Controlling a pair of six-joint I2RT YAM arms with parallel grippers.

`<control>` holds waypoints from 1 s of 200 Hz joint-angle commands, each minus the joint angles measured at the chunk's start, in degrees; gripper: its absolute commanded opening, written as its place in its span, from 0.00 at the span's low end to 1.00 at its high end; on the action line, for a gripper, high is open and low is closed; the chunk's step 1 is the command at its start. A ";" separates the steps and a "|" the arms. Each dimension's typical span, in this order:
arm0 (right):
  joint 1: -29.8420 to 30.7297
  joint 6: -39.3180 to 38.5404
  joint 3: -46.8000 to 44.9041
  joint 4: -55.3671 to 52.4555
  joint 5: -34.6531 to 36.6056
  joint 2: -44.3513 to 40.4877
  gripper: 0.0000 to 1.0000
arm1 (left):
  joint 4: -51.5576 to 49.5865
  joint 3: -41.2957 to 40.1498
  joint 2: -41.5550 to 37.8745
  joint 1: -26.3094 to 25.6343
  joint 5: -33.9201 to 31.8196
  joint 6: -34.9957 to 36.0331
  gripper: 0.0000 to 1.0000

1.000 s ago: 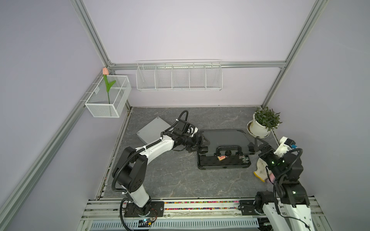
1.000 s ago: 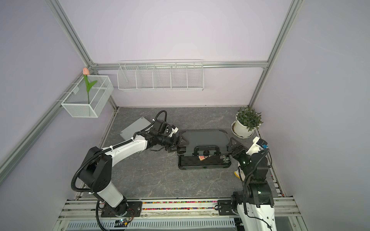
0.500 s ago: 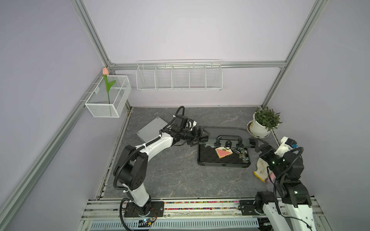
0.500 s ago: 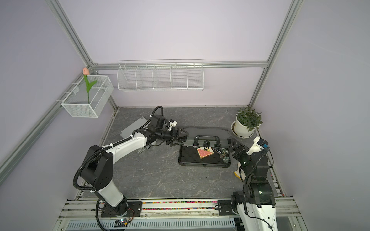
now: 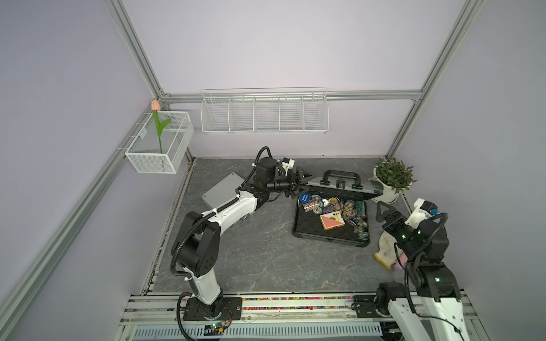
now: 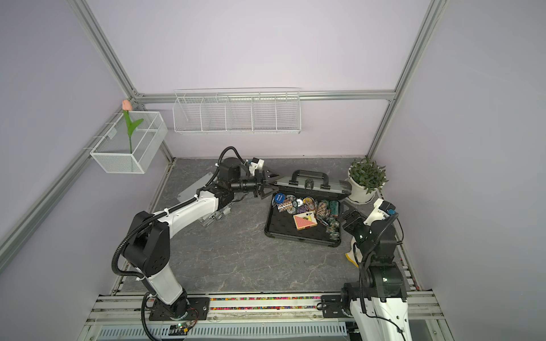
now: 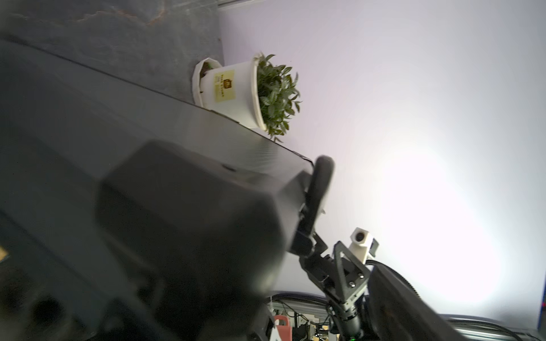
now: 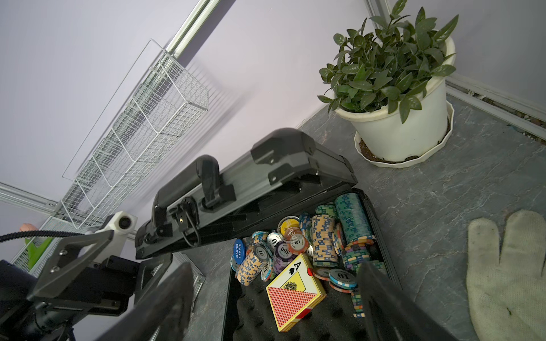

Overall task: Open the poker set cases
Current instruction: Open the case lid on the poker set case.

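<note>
The dark case [image 5: 328, 238] is lying open right of centre in both top views. Its base is sitting flat on the floor [image 5: 266, 254] and its lid [image 5: 325, 187] is standing raised along the far edge, handle uppermost. The left gripper [image 5: 300, 185] is reaching in from the left at the lid's left corner. Its jaws are standing spread wide, one above and one below that corner; whether either is pressing on it cannot be told.

The lid's right end is sitting just beside the pot [image 5: 384, 190] at the right wall, leaving little room there. Chips [image 5: 348, 208] are piling against the base's far and right edges, and a deck [image 5: 332, 221] is lying mid-base.

The right gripper [image 5: 385, 213] is hovering just off the base's right edge, jaws spread and empty, with a glove [image 5: 385, 246] lying below it in the frame.

The silver case [image 5: 220, 190] is lying left of centre, well apart from the dark case. The left arm is hiding its near edge, so open or shut cannot be told. The widest bare floor is showing at lower centre, between the two arms.
</note>
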 commanded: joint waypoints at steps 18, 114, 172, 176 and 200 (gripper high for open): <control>0.24 1.49 1.14 0.74 -1.73 1.44 0.88 | 10.66 1.24 3.57 0.76 -3.68 -9.17 0.95; 0.22 2.78 0.59 0.39 -2.66 0.56 0.88 | 14.38 6.81 10.27 1.30 -6.82 -11.92 0.95; 0.34 3.61 0.33 0.85 -4.11 1.52 0.89 | 11.90 7.81 9.42 1.30 -6.85 -9.16 0.93; 0.34 3.73 0.24 0.89 -4.27 1.61 0.88 | 11.36 7.82 9.19 1.29 -6.86 -8.63 0.93; 0.54 4.96 -0.87 1.01 -5.80 2.23 0.90 | 9.43 6.97 8.17 1.28 -7.16 -6.54 0.93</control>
